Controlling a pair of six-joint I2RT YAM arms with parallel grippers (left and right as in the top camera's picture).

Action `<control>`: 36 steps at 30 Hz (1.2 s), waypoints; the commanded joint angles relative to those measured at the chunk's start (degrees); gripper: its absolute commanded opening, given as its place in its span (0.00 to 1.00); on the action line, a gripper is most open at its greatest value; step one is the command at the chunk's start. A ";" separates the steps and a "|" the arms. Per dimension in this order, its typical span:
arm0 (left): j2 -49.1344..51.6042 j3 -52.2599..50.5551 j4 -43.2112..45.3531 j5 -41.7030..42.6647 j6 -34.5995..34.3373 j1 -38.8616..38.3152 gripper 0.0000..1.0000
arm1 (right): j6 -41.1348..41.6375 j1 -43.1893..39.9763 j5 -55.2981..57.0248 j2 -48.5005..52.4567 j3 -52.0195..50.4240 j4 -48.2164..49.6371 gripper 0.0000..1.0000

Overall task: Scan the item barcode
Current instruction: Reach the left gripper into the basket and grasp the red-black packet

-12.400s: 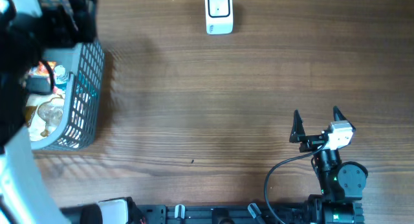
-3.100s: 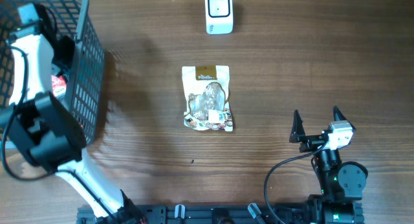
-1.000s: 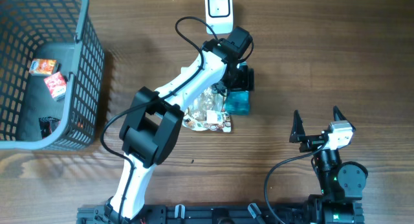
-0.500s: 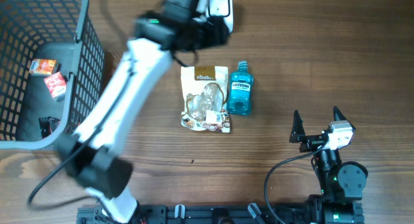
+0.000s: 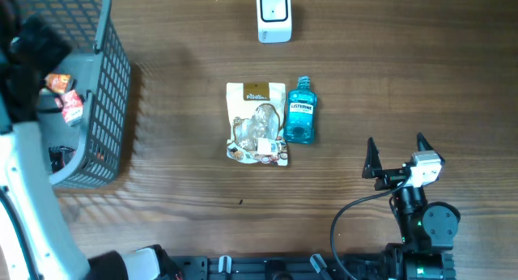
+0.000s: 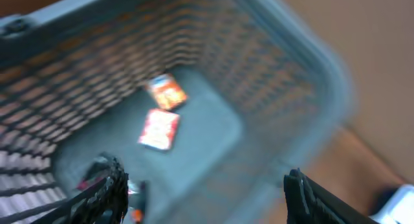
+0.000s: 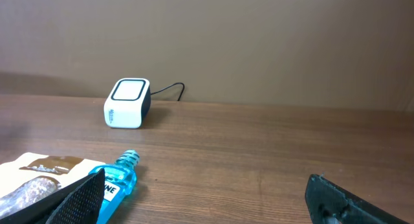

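The left pincer point(image 6: 204, 193) hung over the grey basket point(image 5: 116, 86) at the upper left of the overhead frame, jaws apart and empty. On the basket floor an orange packet point(image 6: 167, 92) and a red packet point(image 6: 160, 128) lay just beside each other. A grab there could pinch both at once, or catch a finger in the mesh wall and drag the basket. The wrist view was blurred, so aim looked doubtful.

The snack pouch point(image 5: 256, 122) and blue bottle point(image 5: 299, 110) lay side by side at the centre of the tabletop point(image 5: 421, 61), below the white scanner point(image 5: 273, 14). A further item set there could knock the bottle rolling. The right pincer point(image 5: 396, 147) sat at lower right, jaws wide apart, holding nothing.
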 commanded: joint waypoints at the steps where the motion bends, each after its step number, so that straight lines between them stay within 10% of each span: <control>1: 4.70 -3.23 -2.43 -1.42 0.48 5.42 0.79 | -0.55 0.22 0.37 -0.15 -0.04 0.22 1.00; 8: 13.27 -6.14 -6.03 -1.42 -2.82 8.15 0.80 | -0.57 0.22 0.37 -0.15 -0.04 0.22 1.00; 14: 14.95 -13.44 -2.51 -1.40 -18.29 8.15 1.00 | -0.55 0.22 0.37 -0.15 -0.04 0.22 1.00; 20: 14.99 -21.94 3.69 -1.16 -29.49 8.15 1.00 | -0.57 0.22 0.37 -0.15 -0.04 0.22 1.00; 36: 14.99 -39.15 17.11 6.49 -36.92 16.31 1.00 | -0.55 0.22 0.37 -0.15 -0.04 0.22 1.00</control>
